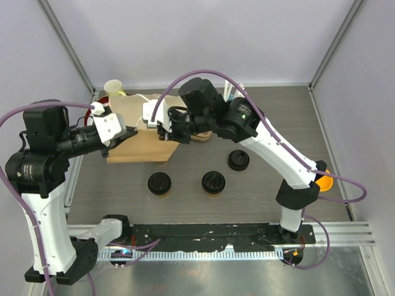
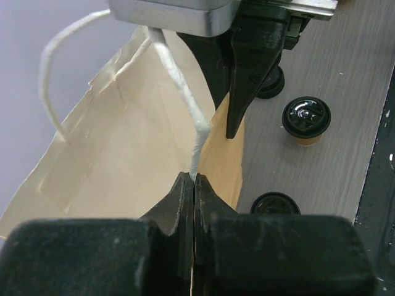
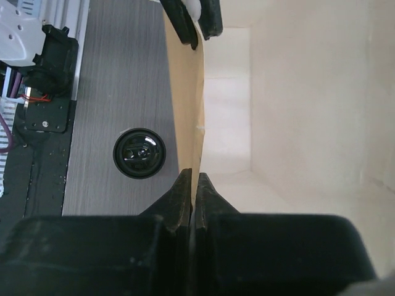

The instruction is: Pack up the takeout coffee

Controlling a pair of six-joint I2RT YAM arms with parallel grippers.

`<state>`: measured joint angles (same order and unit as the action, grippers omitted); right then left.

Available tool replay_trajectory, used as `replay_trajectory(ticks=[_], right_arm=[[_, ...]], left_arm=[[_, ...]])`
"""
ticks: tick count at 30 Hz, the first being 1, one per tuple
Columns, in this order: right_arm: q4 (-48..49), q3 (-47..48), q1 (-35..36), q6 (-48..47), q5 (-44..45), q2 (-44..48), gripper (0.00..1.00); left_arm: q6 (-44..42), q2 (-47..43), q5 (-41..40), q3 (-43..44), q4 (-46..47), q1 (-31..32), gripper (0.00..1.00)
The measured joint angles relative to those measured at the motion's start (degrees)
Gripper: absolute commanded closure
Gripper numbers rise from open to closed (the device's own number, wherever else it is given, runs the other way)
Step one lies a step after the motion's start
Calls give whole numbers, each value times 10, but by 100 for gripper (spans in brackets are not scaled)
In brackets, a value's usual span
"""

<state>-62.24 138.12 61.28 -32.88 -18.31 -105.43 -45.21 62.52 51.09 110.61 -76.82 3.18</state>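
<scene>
The left gripper (image 2: 194, 180) is pressed together on the white twisted-paper handle (image 2: 179, 80) of the open tan paper bag (image 2: 117, 160). Just beside it, the right gripper (image 3: 194, 180) pinches the top edge of the bag's near wall. All three tan paper cups with round black plastic lids stand outside the bag on the grey table (image 1: 185, 200), on the arm-base side of the grippers. One cup (image 1: 160, 183) is close by, the other two are further right, and bare tabletop lies between them.

From above, both arms cover much of the paper bag (image 1: 133, 151); I cannot see inside. At the left wrist, the left gripper (image 2: 194, 180) cuts off a lidded cup (image 2: 275, 202), and the right gripper (image 2: 230, 129) half-hides a black lid (image 2: 276, 86). I cannot identify the orange thing (image 1: 325, 180) behind the right arm.
</scene>
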Motion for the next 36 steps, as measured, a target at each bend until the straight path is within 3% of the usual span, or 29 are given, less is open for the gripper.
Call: replay_trajectory(ticks=[2,4,5,7,9,10,12,24,27,34,36], right_arm=[[5,0,-1,2,7,-1,94],[9,0,-2,8,16,-1,75],[12,0,-3,15,22,-1,54],[28,-4,-3,32,34,0,39],[50,-22,-4,49,52,10,30],[60,-37,-4,59,61,18,20],[75,-70,-6,79,76,35,15],[129,-289,-8,202,161,179,10],[132,-377,-8,237,186,217,17],[113,-520,-10,315,235,224,44],[106,-539,-10,337,247,218,46]], left_arm=[[-2,0,-3,0,0,1,100],[-2,1,-5,0,2,1,100],[-2,3,-8,3,2,2,100],[6,6,-30,7,-2,1,100],[29,7,-64,9,-3,1,100],[40,7,-82,9,-6,1,100],[62,7,-113,9,-11,1,100],[187,16,-305,15,3,1,100],[213,19,-325,21,16,1,100],[238,16,-349,21,34,1,100],[238,16,-356,21,36,1,100]])
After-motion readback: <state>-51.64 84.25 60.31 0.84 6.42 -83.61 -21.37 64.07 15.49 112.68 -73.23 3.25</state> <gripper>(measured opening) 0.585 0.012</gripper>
